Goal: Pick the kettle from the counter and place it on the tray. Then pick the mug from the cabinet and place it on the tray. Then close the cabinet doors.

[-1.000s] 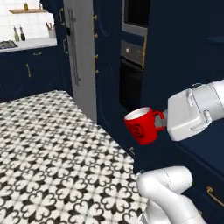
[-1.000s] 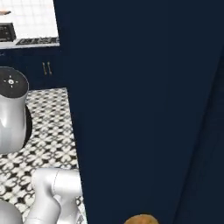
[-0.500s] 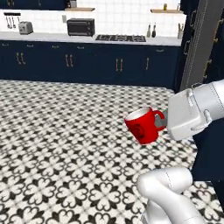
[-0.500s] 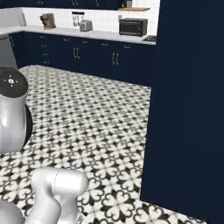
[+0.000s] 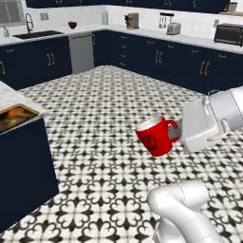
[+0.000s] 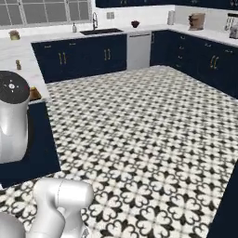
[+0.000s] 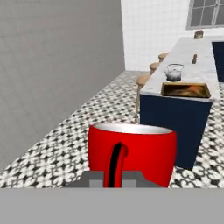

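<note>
Mostly hidden: the pincer point(image 5: 174, 133) tips sit behind the mug's loop handle in the left base view, clamped together on that handle. Red mug point(image 5: 154, 136) is carried in the air over the patterned floor point(image 5: 109, 109), tilted, well apart from the surface. A small dark round mark shows on its side; nothing readable. In the hand view the mug point(image 7: 131, 153) stands close, white inside just visible at the rim.

Tray point(image 5: 29, 114) is cut off by the left edge; it lies at the end of the marbled surface point(image 7: 188, 57) over navy fronts. Kettle point(image 7: 174, 73) stands on that surface just beyond the tray point(image 7: 185, 90), not on it. A tiny brown item point(image 7: 194, 58) farther along, too small to identify.

Room: navy cabinets point(image 5: 161, 59) along the walls, sink point(image 6: 100, 31), toaster oven point(image 5: 228, 34).
</note>
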